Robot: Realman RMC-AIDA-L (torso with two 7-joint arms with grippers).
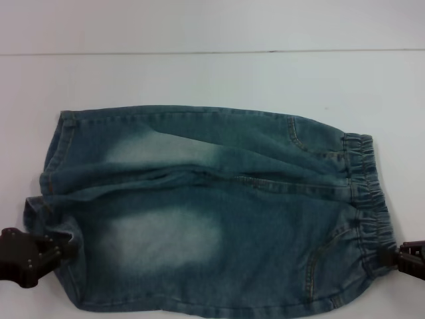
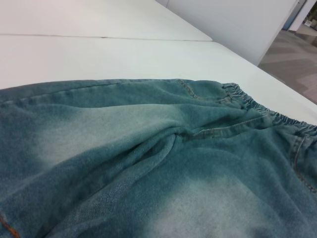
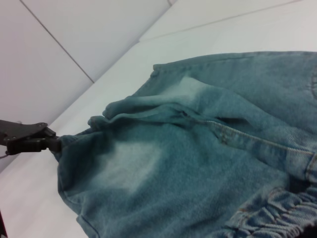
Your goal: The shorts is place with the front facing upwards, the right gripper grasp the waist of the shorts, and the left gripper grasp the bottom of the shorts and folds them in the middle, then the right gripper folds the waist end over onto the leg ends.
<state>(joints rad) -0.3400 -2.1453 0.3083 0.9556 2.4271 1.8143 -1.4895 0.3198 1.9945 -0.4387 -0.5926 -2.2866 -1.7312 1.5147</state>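
Shorts (image 1: 206, 212): woven denim cloth, matt, washed blue with pale faded patches, slightly rough in look, softly creased. Waistband (image 1: 365, 193): same cloth, gathered into tight elastic ruffles. Seams: raised orange-brown thread. Table (image 1: 199, 73): smooth white surface, faintly sheened, with one thin seam line. Left gripper (image 1: 60, 247): black, matt, hard-looking, with small pale screws. Right gripper (image 1: 398, 256): likewise black and matt.

Faded blue denim shorts (image 1: 212, 212) lie flat, front up: elastic waist (image 1: 368, 199) at right, leg ends (image 1: 53, 199) at left, slightly rumpled at the crotch.
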